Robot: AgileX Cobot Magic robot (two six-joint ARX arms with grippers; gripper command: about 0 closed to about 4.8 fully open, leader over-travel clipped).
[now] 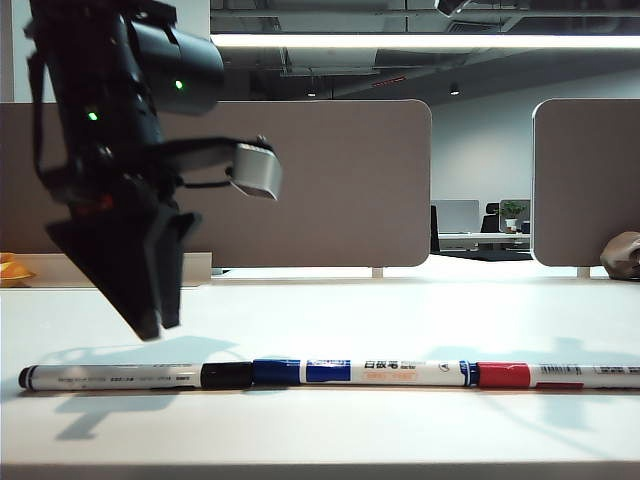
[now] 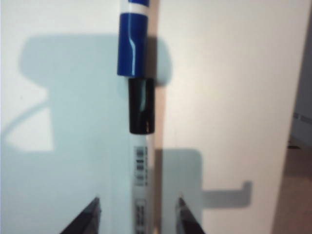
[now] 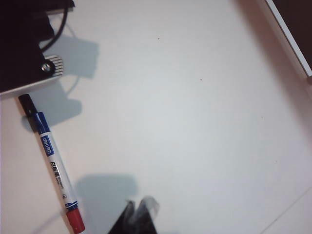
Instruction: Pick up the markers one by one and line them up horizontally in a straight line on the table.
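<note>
The left gripper [image 2: 139, 214] has its jaws apart, one dark fingertip [image 2: 87, 214] on each side of the black marker [image 2: 140, 185], which lies flat on the surface [image 2: 234, 97] between them without either tip clearly touching it. In the exterior view the left gripper [image 1: 150, 325] hangs above the surface over that marker's [image 1: 120, 377] white barrel, its tips clear of it and its shadow falling across the barrel. The black cap [image 2: 141, 106] points away from the jaws and meets the blue cap [image 2: 131, 46] of the blue marker [image 1: 365, 373] end to end. From the exterior view the three markers form one nearly straight row across the front of the surface [image 1: 320, 310]: black on the left, blue in the middle, and the red marker [image 1: 560, 376] on the right, its red cap against the blue marker's tail and its barrel running out of the picture. The right gripper [image 3: 139, 214] shows only as blurred dark tips at the edge of its own view, jaws together and holding nothing; it hovers high above the surface, with the blue marker [image 3: 53, 163] stretching away toward the left arm's dark body [image 3: 24, 44]. Brown-grey partition panels [image 1: 330, 180] stand behind the surface.
</note>
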